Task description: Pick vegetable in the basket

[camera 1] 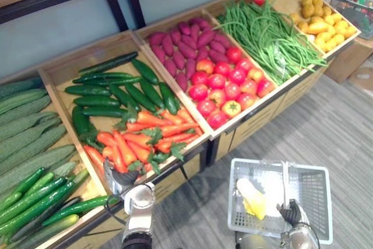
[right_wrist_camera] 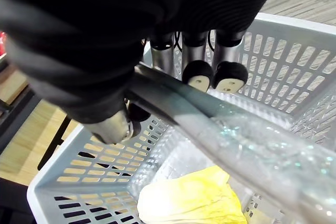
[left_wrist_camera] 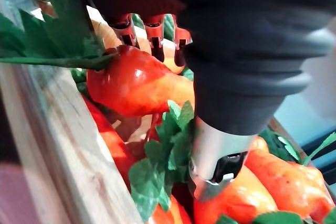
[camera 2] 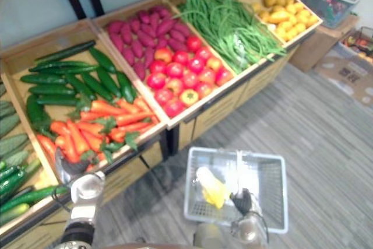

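Observation:
My left hand (camera 1: 118, 180) reaches over the front edge of the carrot bin (camera 1: 140, 138). In the left wrist view one orange carrot (left_wrist_camera: 136, 85) with green leaves lies between the fingers (left_wrist_camera: 149, 30) and the straight thumb (left_wrist_camera: 215, 166); the hand is open around it. My right hand (camera 1: 289, 213) is low at the right, fingers (right_wrist_camera: 210, 74) curled round the grey handle (right_wrist_camera: 178, 106) of a white plastic basket (camera 1: 262, 162). A pale yellow vegetable (camera 1: 252, 197) lies in the basket.
The wooden stand holds dark cucumbers (camera 1: 111, 91), tomatoes (camera 1: 224, 88), purple sweet potatoes (camera 1: 183, 45), green beans (camera 1: 268, 33) and yellow produce (camera 1: 320, 24). Pale gourds (camera 1: 23, 126) fill the leftmost bin. Another basket (camera 1: 355, 7) stands at the far right. Grey floor lies under the basket.

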Controlling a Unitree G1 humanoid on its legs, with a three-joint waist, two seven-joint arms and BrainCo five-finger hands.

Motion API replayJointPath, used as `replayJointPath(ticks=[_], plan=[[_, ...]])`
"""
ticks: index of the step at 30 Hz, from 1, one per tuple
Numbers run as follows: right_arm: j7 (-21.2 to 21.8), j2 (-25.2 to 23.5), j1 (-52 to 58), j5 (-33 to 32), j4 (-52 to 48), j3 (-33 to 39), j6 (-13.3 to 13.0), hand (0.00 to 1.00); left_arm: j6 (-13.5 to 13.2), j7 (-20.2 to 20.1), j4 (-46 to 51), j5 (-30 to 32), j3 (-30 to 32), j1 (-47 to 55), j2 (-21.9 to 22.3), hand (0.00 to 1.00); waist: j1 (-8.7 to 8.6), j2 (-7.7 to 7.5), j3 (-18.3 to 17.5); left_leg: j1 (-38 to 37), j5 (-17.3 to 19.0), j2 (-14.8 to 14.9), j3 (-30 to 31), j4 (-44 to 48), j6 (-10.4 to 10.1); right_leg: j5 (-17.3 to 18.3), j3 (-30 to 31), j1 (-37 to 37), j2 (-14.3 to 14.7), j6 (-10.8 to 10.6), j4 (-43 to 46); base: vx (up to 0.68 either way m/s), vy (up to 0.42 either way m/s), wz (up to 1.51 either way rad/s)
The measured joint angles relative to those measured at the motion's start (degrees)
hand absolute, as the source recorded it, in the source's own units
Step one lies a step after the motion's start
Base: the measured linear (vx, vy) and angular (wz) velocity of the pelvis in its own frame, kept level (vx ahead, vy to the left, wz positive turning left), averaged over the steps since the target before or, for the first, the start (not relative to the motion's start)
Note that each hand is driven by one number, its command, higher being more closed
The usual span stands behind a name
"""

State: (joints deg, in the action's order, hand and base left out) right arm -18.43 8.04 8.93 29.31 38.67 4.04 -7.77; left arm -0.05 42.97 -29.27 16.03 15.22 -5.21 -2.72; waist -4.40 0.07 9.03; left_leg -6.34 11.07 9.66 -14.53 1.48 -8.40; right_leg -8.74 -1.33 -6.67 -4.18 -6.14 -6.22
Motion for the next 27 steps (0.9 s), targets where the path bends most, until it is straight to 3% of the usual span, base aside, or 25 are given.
replayJointPath(ticks=[10,27], plan=[[0.0,0.1,1.2,0.0,0.0,-1.2,-1.0,1.0,-0.1,1.7,-9.1,-2.4,3.5,-4.4,-5.2,1.0,-0.02,-0.64,0.3,-1.2,0.1,0.0,-1.8,-0.3,-0.1,-0.4,1.6,0.0,0.4,0.0,-0.3,-0.02,-0.028,-0.08],[0.0,1.4,1.7,0.0,0.1,-4.0,-1.7,1.0,-0.8,1.7,-13.0,-5.2,5.1,-6.9,-6.7,1.0,-0.05,-1.1,0.5,-1.9,0.1,-0.1,-2.1,-0.4,-0.2,-0.4,1.8,0.4,0.4,0.0,-0.3,-0.01,-0.014,-0.01]])
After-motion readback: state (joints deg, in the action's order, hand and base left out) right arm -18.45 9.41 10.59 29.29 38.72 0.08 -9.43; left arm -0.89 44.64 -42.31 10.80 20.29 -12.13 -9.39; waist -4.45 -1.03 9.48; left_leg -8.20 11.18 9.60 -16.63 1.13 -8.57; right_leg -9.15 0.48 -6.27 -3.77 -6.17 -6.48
